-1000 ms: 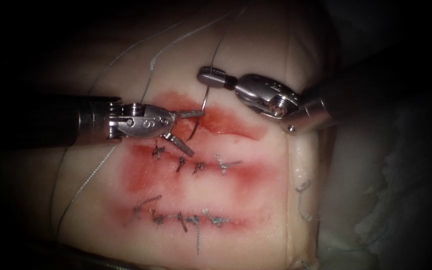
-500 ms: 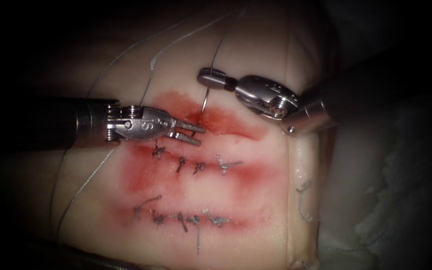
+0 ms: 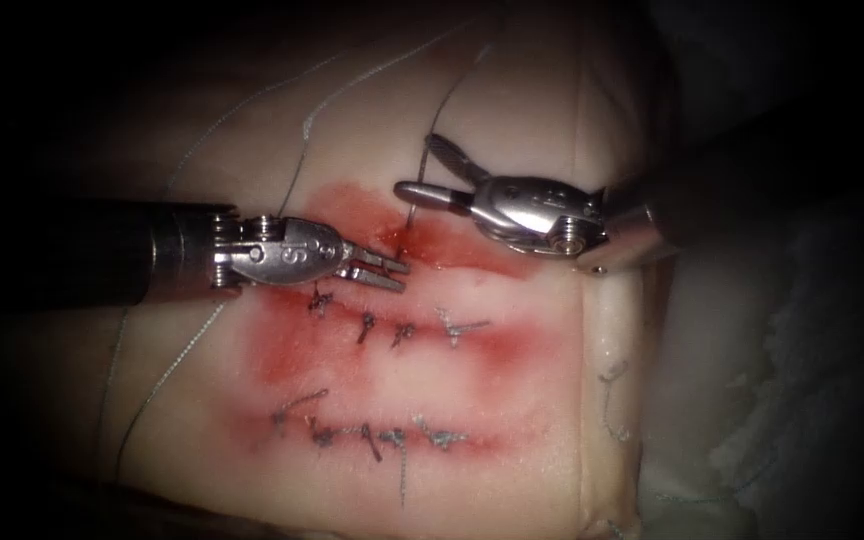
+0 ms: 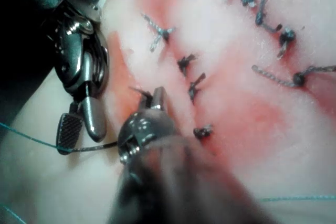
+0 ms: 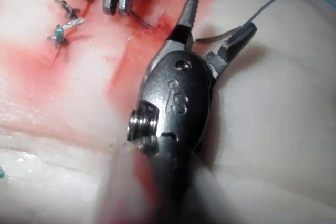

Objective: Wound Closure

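Observation:
The curved needle point(image 3: 410, 215) stands in the tissue point(image 3: 512, 380) at the upper cut, its middle buried in the red-stained band. My left tool point(image 3: 400, 272) comes in from the left, its jaws shut on the needle's tip end where it leaves the tissue. My right tool point(image 3: 415, 164) is open, one jaw raised; the needle's tail point(image 5: 210, 39) lies loose between its jaws. Thread point(image 3: 442, 95) runs from the tail up over the tissue. In the left wrist view my left tool point(image 4: 157, 95) grips the point and the right tool point(image 4: 81, 142) gapes around the needle shaft point(image 4: 92, 149).
Two rows of finished stitches with cut thread ends cross the tissue below the tools, one at mid height point(image 3: 402, 330) and one lower point(image 3: 372, 435). Red fluid point(image 3: 472, 245) stains the bands around all three lines. Loose thread point(image 3: 162, 370) trails over the tissue's left side.
My left jaws, wide open a second ago, have closed on the needle's tip end. My right jaws, shut on the needle's tail until now, have opened and let it go.

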You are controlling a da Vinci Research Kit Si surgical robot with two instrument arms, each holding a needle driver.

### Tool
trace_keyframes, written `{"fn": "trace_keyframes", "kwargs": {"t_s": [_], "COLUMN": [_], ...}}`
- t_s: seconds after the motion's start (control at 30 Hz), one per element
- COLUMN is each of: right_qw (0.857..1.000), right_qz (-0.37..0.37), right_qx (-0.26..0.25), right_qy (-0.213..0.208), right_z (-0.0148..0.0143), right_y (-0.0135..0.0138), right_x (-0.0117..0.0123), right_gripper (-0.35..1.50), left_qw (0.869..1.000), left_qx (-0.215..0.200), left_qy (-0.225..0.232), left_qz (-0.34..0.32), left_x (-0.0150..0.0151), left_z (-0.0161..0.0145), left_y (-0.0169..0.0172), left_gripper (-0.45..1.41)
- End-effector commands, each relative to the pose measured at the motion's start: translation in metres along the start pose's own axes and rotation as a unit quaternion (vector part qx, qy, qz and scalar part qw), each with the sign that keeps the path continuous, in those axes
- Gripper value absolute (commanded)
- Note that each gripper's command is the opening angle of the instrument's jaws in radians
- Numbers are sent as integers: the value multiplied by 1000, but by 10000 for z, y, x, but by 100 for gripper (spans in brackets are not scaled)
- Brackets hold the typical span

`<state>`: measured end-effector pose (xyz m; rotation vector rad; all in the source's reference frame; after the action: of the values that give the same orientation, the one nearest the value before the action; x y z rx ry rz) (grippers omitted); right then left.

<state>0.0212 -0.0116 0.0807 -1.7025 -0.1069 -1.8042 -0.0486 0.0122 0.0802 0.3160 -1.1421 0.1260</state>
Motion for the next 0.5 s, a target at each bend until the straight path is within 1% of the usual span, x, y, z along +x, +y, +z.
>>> {"fn": "trace_keyframes", "kwargs": {"t_s": [0.03, 0.13, 0.2, 0.33, 0.37, 0.43, 0.47, 0.5], "right_qw": [1000, 999, 998, 997, 997, 996, 996, 996], "right_qz": [-20, -45, -57, -75, -78, -81, -86, -88], "right_qx": [0, -1, 1, 8, 13, 19, 23, 24], "right_qy": [-11, -12, -11, -9, -10, -12, -14, -17], "right_z": [1, -5, -8, -11, -11, -12, -13, -13], "right_y": [4, 6, 2, -8, -13, -19, -23, -25], "right_x": [-4, -16, -28, -50, -56, -63, -66, -68], "right_gripper": [133, 138, 138, 138, 138, 138, 138, 136], "left_qw": [1000, 1000, 999, 998, 997, 992, 988, 980], "left_qx": [-1, 2, 2, 1, 1, 2, 4, 10], "left_qy": [-6, -14, -25, -51, -60, -82, -92, -108], "left_qz": [-4, -10, -20, -43, -56, -94, -121, -169], "left_x": [-1, -5, -9, -19, -21, -29, -33, -39], "left_z": [5, 0, -5, -14, -16, -21, -23, -27], "left_y": [8, 8, 8, 12, 13, 17, 18, 20], "left_gripper": [-30, -30, -35, -37, -37, -23, -23, -22]}}
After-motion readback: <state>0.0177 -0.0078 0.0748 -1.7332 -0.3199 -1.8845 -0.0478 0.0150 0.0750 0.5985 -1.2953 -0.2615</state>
